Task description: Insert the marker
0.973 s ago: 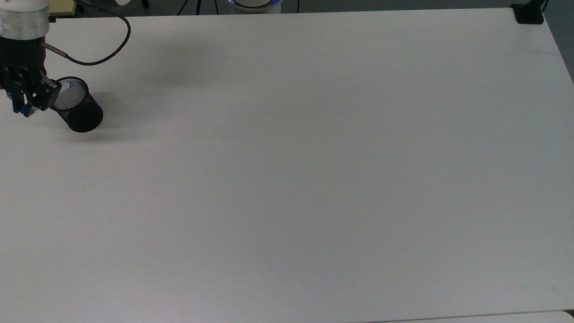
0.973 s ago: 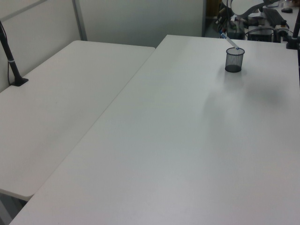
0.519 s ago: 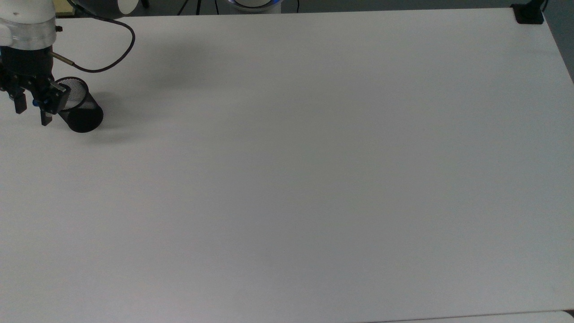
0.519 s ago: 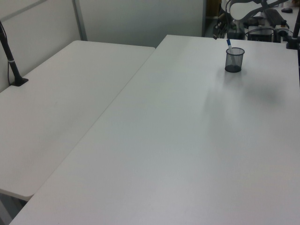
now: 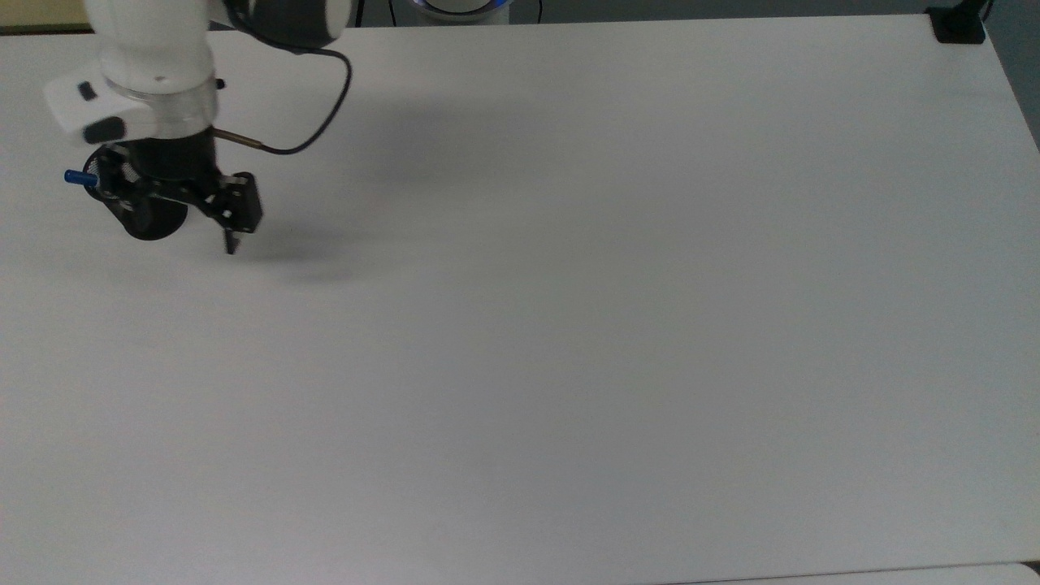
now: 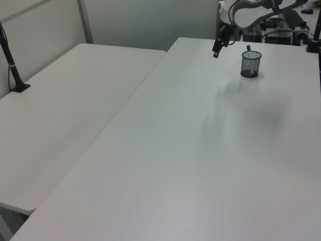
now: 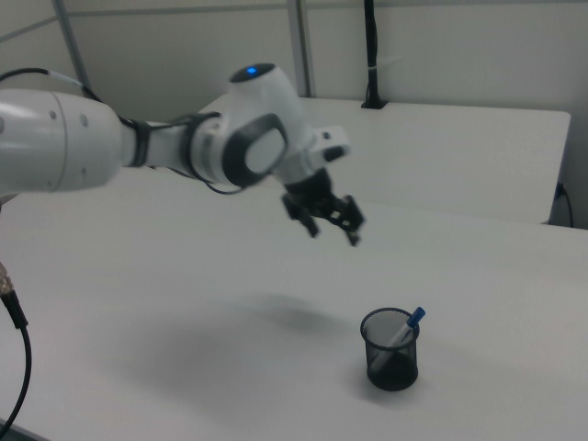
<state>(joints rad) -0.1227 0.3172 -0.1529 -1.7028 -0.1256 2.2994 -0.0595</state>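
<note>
A second ago my gripper was down at the cup with the marker between its fingers; half a second ago it was apart beside the cup; now it has moved sideways away. In the right view it hangs in the middle of the frame, well above and to the upper left of the cup, fingers spread and carrying nothing. In the top view the arm covers most of the cup at upper left.

The marker now stands in the cup, leaning on the rim, its blue cap poking just above it (the top view shows that blue end sticking out past the rim at far left). In the left view the cup sits at upper right with the gripper clear of it.

I judge the insertion done; only the retreat over the table remains.
</note>
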